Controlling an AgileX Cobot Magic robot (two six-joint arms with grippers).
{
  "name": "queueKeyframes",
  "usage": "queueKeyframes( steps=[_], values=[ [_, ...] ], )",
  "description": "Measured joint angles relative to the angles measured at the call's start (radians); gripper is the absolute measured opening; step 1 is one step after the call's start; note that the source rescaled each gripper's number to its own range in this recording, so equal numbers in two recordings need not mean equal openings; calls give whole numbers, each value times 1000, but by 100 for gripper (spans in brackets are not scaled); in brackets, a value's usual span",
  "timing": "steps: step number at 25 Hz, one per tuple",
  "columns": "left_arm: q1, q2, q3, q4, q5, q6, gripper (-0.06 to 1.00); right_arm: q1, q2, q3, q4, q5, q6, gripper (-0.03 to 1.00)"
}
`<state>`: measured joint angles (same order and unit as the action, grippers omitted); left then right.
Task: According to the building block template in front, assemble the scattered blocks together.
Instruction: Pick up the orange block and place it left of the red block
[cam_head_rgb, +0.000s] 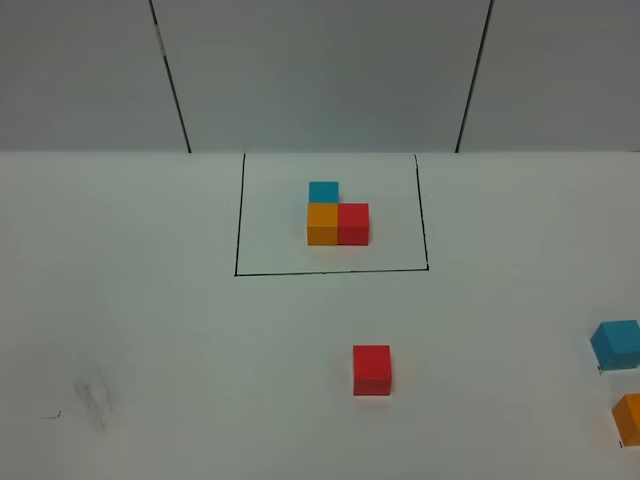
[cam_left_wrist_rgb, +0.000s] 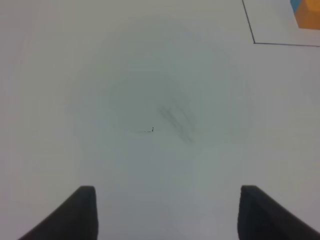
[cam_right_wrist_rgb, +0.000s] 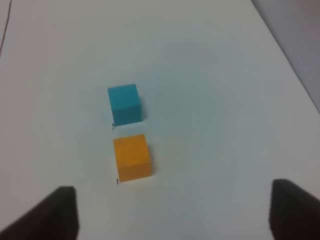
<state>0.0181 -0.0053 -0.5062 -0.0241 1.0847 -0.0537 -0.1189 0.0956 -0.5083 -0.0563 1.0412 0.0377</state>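
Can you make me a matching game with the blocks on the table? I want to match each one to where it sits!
Things
1. loose red block
2. loose blue block
3. loose orange block
4. template trio

Places (high camera view)
A. inside the black outline
B. at the right edge, closest to the camera
C. alone near the middle, in front of the outline
D. at the right edge, just behind the loose orange one

Pairs: 1-C, 2-D, 3-B, 4-A

I find no words, numbers or brands to read. The only ink is the outline (cam_head_rgb: 330, 271) framing the building block template (cam_head_rgb: 337, 222), and illegible ticks (cam_left_wrist_rgb: 152, 130) on the table (cam_head_rgb: 150, 330)
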Motion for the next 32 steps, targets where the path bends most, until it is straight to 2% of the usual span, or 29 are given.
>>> queueKeyframes(
  steps=[2,6,10,12,18,24,32],
  values=[
    [0,0,0,0,0,0,33,0,71,-13,0,-22,0,95],
    [0,0,0,0,0,0,33,0,253,-50,1,-65,0,100],
    [0,0,0,0,0,0,33,0,459,-68,1,-129,0,100],
    [0,0,0,0,0,0,33,0,564,-68,1,-170,0,96],
    [0,0,0,0,0,0,33,0,885,-72,5,-360,0,90],
    [0,0,0,0,0,-1,33,6,1124,-123,40,-374,-6,90],
    [0,0,0,0,0,-1,33,34,1290,-225,43,-363,-132,89]
  ],
)
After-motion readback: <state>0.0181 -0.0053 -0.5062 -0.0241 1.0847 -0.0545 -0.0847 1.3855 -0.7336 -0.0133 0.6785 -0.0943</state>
